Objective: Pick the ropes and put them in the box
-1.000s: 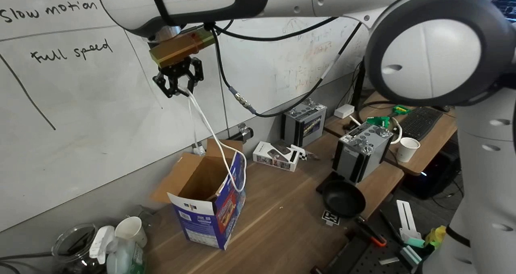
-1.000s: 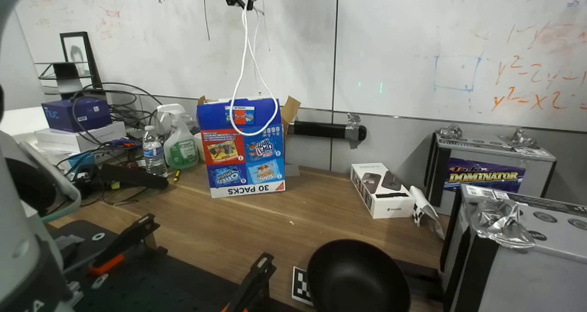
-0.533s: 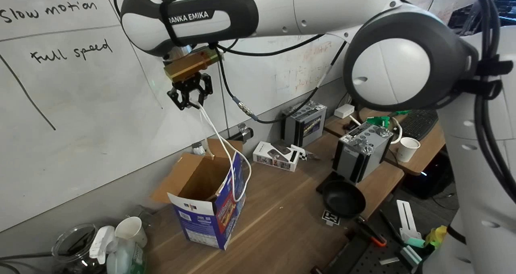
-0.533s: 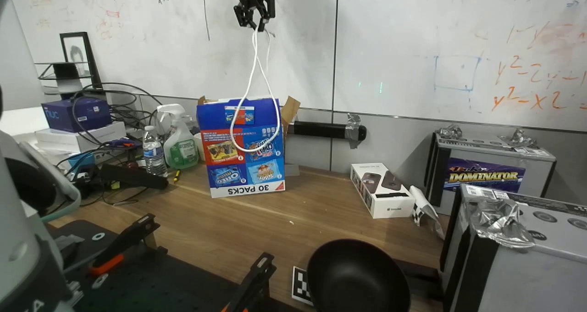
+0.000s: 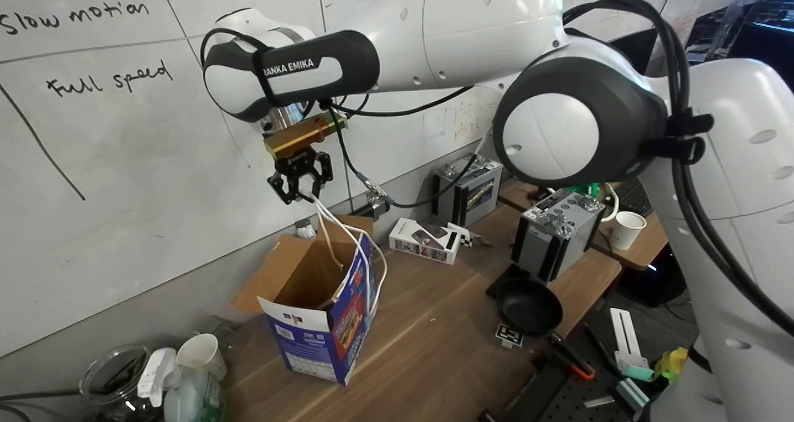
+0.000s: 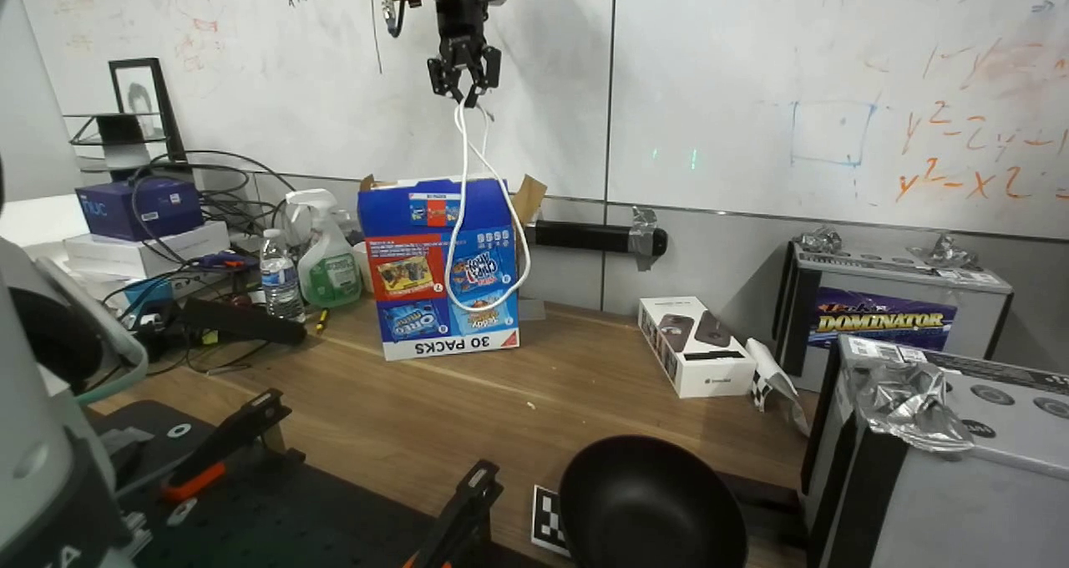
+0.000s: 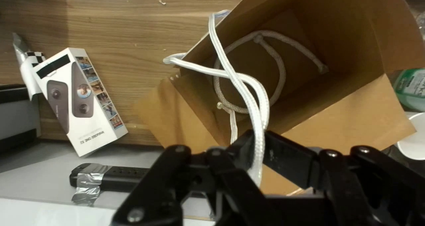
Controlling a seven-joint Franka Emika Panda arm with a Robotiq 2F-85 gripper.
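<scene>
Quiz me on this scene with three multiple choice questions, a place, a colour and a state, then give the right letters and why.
1. Relative to the box, where does the loop of the held rope hang?
A. Wholly inside
B. Underneath
C. Outside

2. What colour is the pan?
A. Black
B. Yellow
C. White

3. How does the gripper stand?
A. Wide open
B. Shut on the held rope
C. Shut on nothing

1 C: it crosses the box's printed outside in both exterior views.
2 A: black in both exterior views.
3 B: it pinches the held rope in the wrist view.
</scene>
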